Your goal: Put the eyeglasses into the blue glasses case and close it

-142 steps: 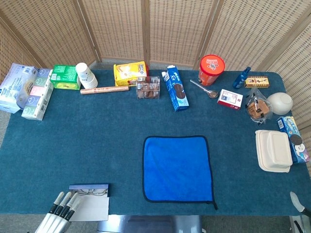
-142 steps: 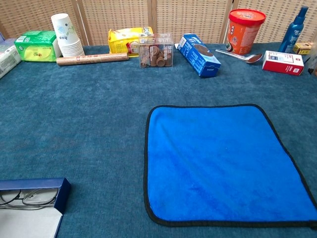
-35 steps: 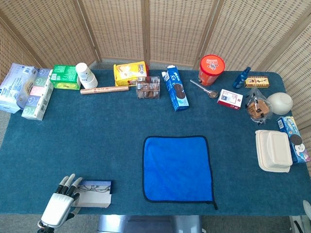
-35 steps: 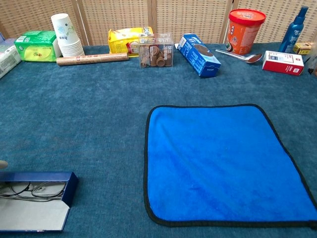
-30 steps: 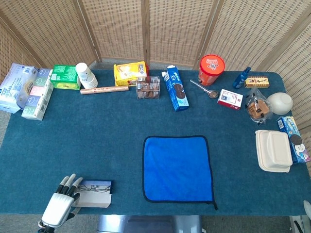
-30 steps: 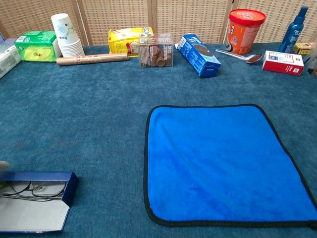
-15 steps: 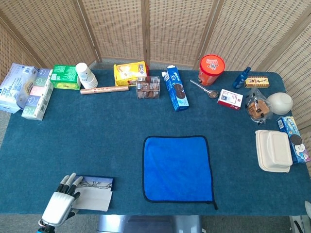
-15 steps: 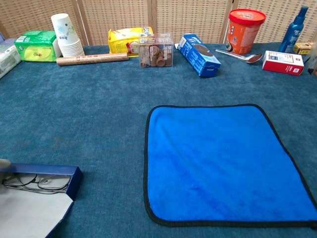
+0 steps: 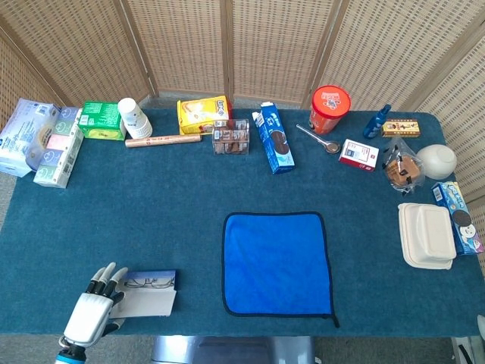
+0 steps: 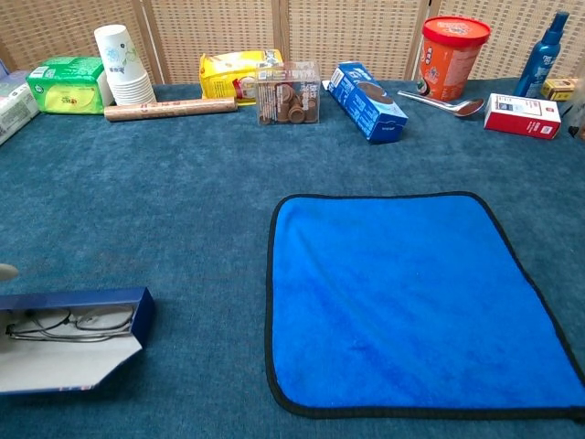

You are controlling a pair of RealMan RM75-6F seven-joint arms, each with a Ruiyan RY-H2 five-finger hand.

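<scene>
The eyeglasses (image 10: pixel 71 322) already lie inside the blue glasses case (image 10: pixel 82 315) near the desk's (image 9: pixel 151 212) front left corner, lid not yet shut. The left robot hand (image 9: pixel 89 311) rests beside it, fingers partly closed on it.

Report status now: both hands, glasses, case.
Left hand at left end of case, fingers partly closed on it. Right hand not seen. Eyeglasses inside blue glasses case, lid open. Nothing blocking.

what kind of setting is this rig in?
Likely a staged lab tabletop rather than a home: a teal-carpeted table fenced by wicker screen panels, with a row of packaged snacks such as the blue cookie box and red tub along the back like props.
</scene>
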